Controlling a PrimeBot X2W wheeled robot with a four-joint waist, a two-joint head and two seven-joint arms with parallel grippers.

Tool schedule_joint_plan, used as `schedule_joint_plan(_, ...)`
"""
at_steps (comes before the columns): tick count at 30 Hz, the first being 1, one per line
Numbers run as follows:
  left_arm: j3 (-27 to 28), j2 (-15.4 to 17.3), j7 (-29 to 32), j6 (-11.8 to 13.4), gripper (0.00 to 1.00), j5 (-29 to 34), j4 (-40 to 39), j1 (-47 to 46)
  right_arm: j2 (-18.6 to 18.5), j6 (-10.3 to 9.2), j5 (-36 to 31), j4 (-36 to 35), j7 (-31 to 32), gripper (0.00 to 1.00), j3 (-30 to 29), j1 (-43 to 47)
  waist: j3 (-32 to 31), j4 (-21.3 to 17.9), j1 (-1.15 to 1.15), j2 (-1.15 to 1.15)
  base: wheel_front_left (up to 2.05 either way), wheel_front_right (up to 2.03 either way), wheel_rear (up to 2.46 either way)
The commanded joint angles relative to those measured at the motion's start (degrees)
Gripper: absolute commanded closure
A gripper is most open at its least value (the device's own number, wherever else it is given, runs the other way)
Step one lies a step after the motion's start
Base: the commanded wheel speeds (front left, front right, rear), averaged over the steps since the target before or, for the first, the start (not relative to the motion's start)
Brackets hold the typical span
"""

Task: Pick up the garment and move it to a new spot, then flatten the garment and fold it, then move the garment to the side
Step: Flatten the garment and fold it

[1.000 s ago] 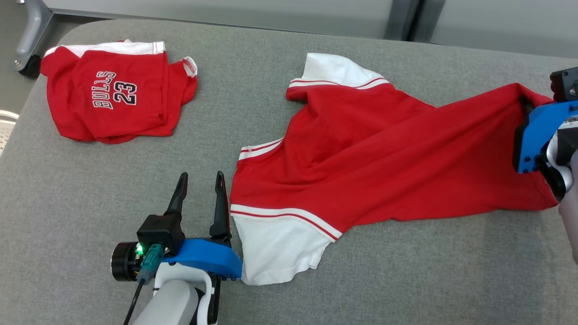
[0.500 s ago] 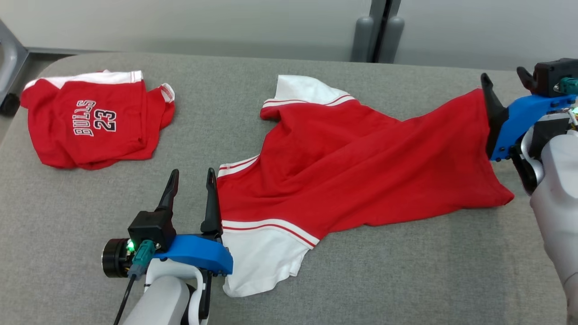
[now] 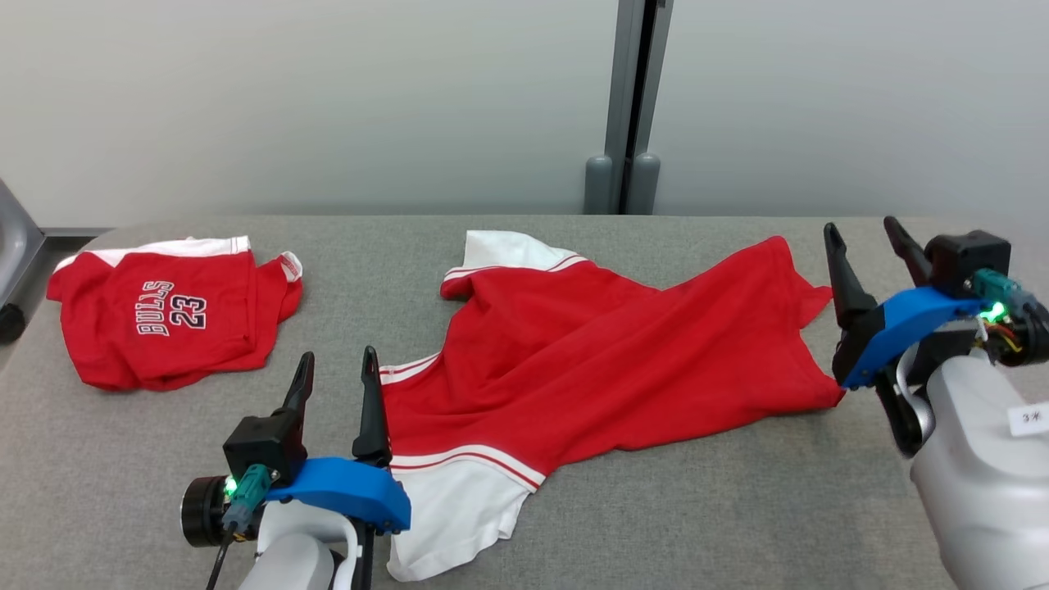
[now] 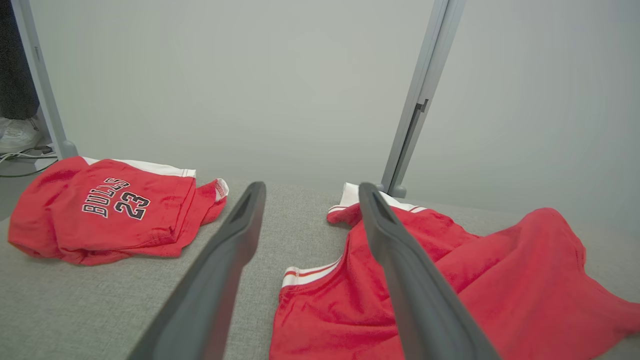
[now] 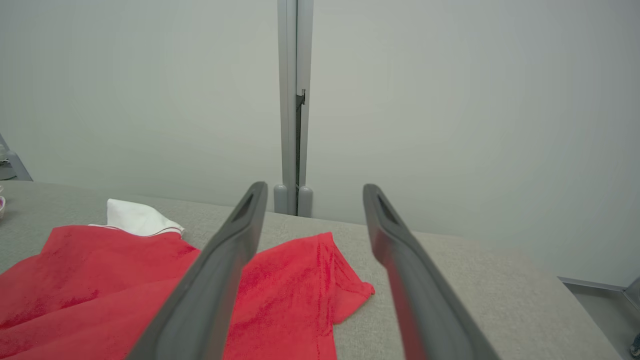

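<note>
A rumpled red cotton shirt with white sleeves (image 3: pixel 606 360) lies across the middle of the grey cloth-covered table (image 3: pixel 697 508). The left gripper (image 3: pixel 338 354) is beside its near sleeve and the right gripper (image 3: pixel 860 225) by its hem, both with jaws spread and empty. A folded red printed shirt (image 3: pixel 164 315) sits near the far left corner.

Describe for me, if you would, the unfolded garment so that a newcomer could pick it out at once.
On the grey padded table, look between the left gripper and the right gripper. The garment lies there spread out and rumpled, red with white, striped sleeves. Unlike the folded red shirt at the far left, it shows no BULLS 23 print.
</note>
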Motion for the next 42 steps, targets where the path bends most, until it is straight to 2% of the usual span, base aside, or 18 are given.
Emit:
schedule_joint_plan(1, 0.17, 0.34, -0.25, -0.16, 0.0, 0.07, 0.28, 1.24, 0.83, 0.01, 0.52, -2.12, -0.37, 0.0, -0.76, 3.43, -1.72, -1.11, 0.01, 0.01, 0.0, 0.0, 0.0)
schedule_joint_plan(11, -0.11, -0.15, -0.25, -0.52, 0.0, 1.1, 0.66, 4.37, 6.0, 0.01, -0.61, -20.27, -0.41, 0.0, -8.63, 20.16, -3.37, -0.17, 0.01, 0.01, 0.0, 0.0, 0.0)
schedule_joint_plan(17, 0.08, -0.33, -0.23, -0.49, 0.0, 1.56, 0.49, 5.53, 8.85, 0.01, -3.35, -28.06, -0.42, 0.0, -11.49, 28.32, -3.67, 0.05, 0.01, 0.01, 0.0, 0.0, 0.0)
schedule_joint_plan(21, 0.48, -0.58, -0.21, -0.37, 0.0, 1.89, 0.07, 6.75, 10.23, 0.01, -2.93, -32.28, 0.21, 0.0, -13.06, 32.45, -3.74, -0.32, 0.01, 0.01, 0.0, 0.0, 0.0)
schedule_joint_plan(28, 0.2, -0.83, -0.21, -0.53, 0.0, 2.07, -0.72, 7.46, 10.44, 0.01, 0.52, -35.47, 1.55, 0.0, -11.81, 36.23, -3.54, -0.54, 0.01, 0.01, 0.0, 0.0, 0.0)
schedule_joint_plan(42, -0.4, -0.66, 0.07, -0.61, 0.0, 1.56, 0.11, 6.09, 10.46, 0.01, 0.05, -35.38, 2.87, 0.0, -10.86, 36.88, -3.02, -0.09, 0.01, 0.01, 0.0, 0.0, 0.0)
